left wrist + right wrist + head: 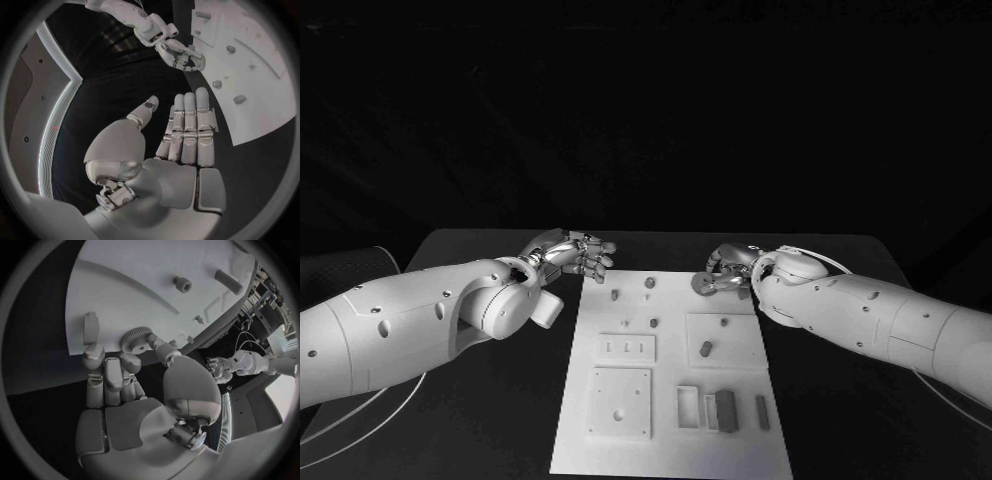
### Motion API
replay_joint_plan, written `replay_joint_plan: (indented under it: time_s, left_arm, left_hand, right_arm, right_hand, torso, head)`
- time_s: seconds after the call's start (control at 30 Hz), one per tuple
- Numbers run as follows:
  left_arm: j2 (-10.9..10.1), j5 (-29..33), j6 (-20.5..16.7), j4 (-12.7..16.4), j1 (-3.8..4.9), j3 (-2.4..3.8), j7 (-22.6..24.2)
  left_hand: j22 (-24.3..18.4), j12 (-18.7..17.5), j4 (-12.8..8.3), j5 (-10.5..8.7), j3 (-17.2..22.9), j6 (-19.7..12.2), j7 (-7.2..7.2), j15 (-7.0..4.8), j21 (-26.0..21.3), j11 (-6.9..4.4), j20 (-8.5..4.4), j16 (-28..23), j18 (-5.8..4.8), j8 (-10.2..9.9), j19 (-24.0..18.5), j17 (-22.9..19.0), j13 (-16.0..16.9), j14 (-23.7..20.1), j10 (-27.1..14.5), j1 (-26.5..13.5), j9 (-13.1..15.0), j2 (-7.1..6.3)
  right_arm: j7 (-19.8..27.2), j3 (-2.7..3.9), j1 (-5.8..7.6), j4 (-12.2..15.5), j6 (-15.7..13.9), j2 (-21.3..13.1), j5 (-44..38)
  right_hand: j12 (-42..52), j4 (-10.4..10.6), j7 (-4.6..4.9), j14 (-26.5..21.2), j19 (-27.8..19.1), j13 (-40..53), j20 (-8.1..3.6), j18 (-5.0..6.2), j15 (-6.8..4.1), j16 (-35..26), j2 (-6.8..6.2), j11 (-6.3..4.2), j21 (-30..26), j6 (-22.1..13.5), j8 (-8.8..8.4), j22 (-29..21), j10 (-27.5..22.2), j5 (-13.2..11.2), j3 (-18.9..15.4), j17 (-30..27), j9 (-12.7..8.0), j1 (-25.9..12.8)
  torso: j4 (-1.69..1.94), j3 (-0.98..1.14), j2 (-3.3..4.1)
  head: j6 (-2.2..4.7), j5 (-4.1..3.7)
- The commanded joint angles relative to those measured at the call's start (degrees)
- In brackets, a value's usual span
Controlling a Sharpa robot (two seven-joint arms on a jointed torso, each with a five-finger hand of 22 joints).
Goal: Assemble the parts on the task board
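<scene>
The task board (672, 440) lies in the middle of the black table (473, 250), its small parts spread over it: pegs (648, 284) near the far edge, blocks (724, 411) toward the near right corner. The left hand (577, 254) hovers over the table just off the board's far left corner, fingers straight and side by side, thumb apart, holding nothing. The right hand (727, 270) sits at the board's far right corner, and the right wrist view shows its fingertips (131, 360) closing on a small gear (135, 339) that lies on the board.
</scene>
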Motion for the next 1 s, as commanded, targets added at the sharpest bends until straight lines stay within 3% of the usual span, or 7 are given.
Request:
replay_joint_plan:
  time_s: [0.03,0.37,0.43,0.7,1.0]
  left_arm:
    - [0.05,-0.05,0.07,0.16,0.1,0.06,0.22]
    - [-0.02,-0.11,-0.03,0.2,0.13,0.06,0.21]
    - [-0.05,-0.13,-0.09,0.23,0.14,0.06,0.2]
    - [-0.07,-0.18,-0.27,0.23,0.16,0.06,0.2]
    - [-0.21,-0.19,-0.45,0.24,0.19,0.07,0.23]
  left_hand:
    - [0.09,-0.28,-0.03,0.0,0.3,-0.11,0.15,0.1,-0.35,0.37,-0.08,-0.19,0.81,-0.18,0.02,0.05,0.09,0.35,-0.18,-0.08,0.06,-0.54]
    - [0.11,-0.32,-0.02,0.01,0.32,-0.08,0.18,0.09,-0.36,0.38,-0.09,-0.22,0.82,-0.2,0.03,0.09,0.12,0.36,-0.2,-0.05,0.1,-0.49]
    - [0.12,-0.33,-0.03,0.01,0.33,-0.07,0.18,0.09,-0.36,0.38,-0.09,-0.23,0.82,-0.19,0.03,0.1,0.13,0.37,-0.2,-0.04,0.11,-0.47]
    - [0.14,-0.35,0.0,0.01,0.34,-0.02,0.2,0.09,-0.37,0.39,-0.08,-0.26,0.81,-0.19,0.04,0.13,0.16,0.38,-0.18,-0.05,0.15,-0.44]
    - [0.16,-0.38,-0.01,0.02,0.36,0.05,0.19,0.09,-0.39,0.38,-0.09,-0.3,0.82,-0.18,0.05,0.18,0.2,0.4,-0.16,-0.01,0.2,-0.43]
  right_arm:
    - [0.31,-0.07,-0.07,0.0,0.46,0.07,-0.46]
    - [0.27,-0.07,-0.07,0.13,-1.73,0.07,-1.36]
    - [0.16,-0.07,-0.07,0.23,-2.16,0.03,-1.36]
    - [0.27,-0.07,-0.07,0.8,-4.06,-0.02,-1.76]
    - [0.35,-0.07,-0.05,1.68,-5.74,-0.71,-2.12]
  right_hand:
    - [0.31,-0.46,-0.1,0.41,-0.14,-0.08,-0.07,7.06,-0.23,0.29,0.98,-0.29,0.31,0.58,0.34,1.11,0.02,0.28,0.05,0.14,0.1,0.25]
    - [0.42,-4.66,-1.38,0.97,-0.08,-0.41,0.04,7.06,-1.38,0.59,6.36,-1.53,0.88,4.72,2.44,1.14,0.66,2.29,0.56,0.51,0.49,1.98]
    - [0.36,-5.14,-1.7,0.93,-0.1,-0.47,0.11,7.06,-1.61,0.55,6.94,-1.81,0.94,5.8,2.97,1.12,0.74,2.32,0.62,0.37,0.65,2.05]
    - [0.12,-5.48,-2.67,1.06,-0.12,-0.62,0.21,7.06,-2.49,0.52,7.26,-2.76,1.09,8.08,4.04,1.08,1.0,2.36,0.74,0.32,1.08,2.36]
    - [0.06,-5.45,-2.91,1.25,-0.04,-0.65,0.2,7.06,-2.73,0.56,7.06,-3.0,1.18,8.67,4.3,1.07,1.17,2.35,0.71,0.46,1.24,2.55]
  torso:
    - [0.03,-0.01,0.01]
    - [0.01,0.02,0.04]
    - [0.01,0.04,0.04]
    - [0.0,0.06,0.03]
    - [-0.02,0.06,0.01]
  head:
    - [-0.05,-0.05]
    - [-0.12,-0.07]
    - [-0.14,-0.1]
    - [-0.26,-0.2]
    - [-0.22,-0.22]
